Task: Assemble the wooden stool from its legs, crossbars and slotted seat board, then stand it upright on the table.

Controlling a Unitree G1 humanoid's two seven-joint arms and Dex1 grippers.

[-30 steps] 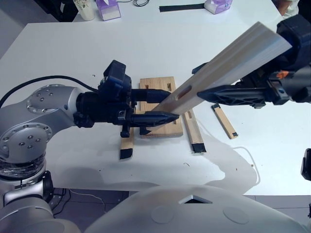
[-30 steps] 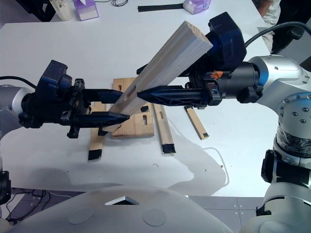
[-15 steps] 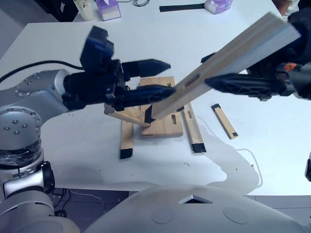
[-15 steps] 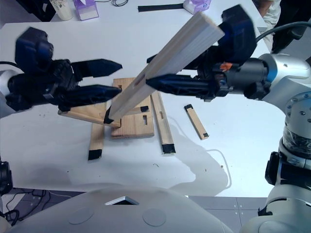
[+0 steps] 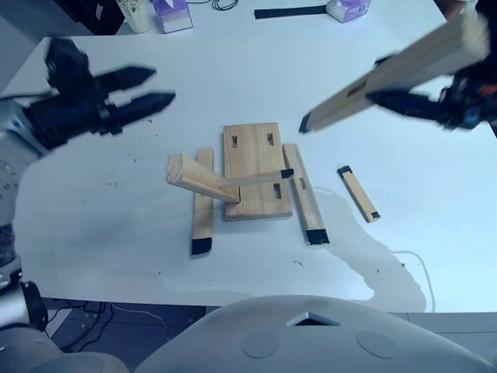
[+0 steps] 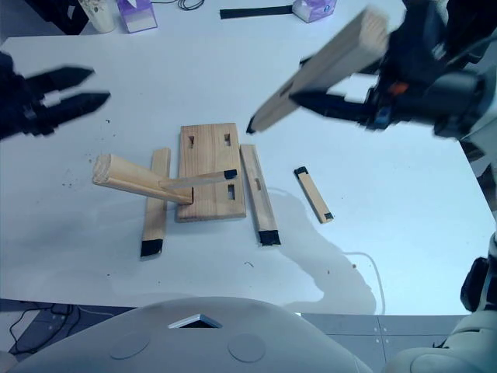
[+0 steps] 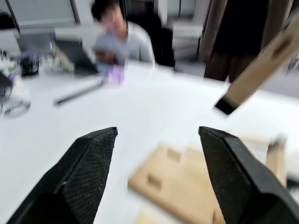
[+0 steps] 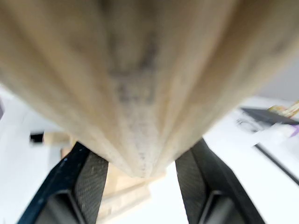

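Gaping left tool (image 7: 158, 132); leg (image 8: 140, 70) gripped

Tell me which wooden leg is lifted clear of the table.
The leg in the right gripper, held slanting in the air. Two others lie on the table beside the seat board and one stands in its slot.

seat board (image 5: 252, 159): 1 | legs (image 5: 203, 210): 4 | crossbars (image 5: 359, 193): 2 | tools (image 5: 161, 84): 2

Your head stereo pair looks down on the table (image 5: 93, 225); wrist cams close-in; left shares the seat board (image 7: 173, 175).
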